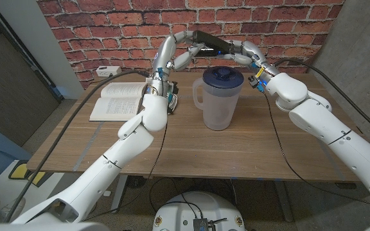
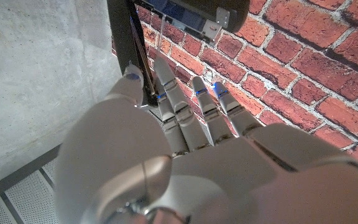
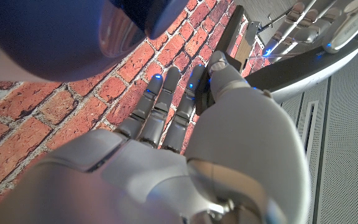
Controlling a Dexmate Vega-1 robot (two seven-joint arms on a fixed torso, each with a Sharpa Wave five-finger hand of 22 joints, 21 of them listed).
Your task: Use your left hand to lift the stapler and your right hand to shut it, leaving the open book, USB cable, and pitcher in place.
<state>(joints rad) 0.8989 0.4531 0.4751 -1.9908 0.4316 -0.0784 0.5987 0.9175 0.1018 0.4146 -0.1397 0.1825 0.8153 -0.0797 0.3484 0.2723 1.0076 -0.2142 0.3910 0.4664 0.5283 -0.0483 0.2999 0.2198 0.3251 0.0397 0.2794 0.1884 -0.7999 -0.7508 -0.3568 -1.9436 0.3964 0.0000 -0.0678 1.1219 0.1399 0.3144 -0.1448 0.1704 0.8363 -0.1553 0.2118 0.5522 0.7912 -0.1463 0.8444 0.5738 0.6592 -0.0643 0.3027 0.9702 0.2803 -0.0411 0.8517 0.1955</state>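
Your left hand [image 1: 180,50] gripping the stapler [image 1: 208,40] aloft above the pitcher [image 1: 219,96], your right hand [image 1: 238,51] pressing fingers on its other end, open book [image 1: 117,99] lying far left on the table [image 1: 191,147]

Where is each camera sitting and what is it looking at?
Head view: on the robot's head, looking down at the table; both arms, left hand and right hand holding up the stapler.
Left wrist view: behind the left hand, facing stapler and brick wall.
Right wrist view: behind the right hand, facing stapler.
All share the stapler.
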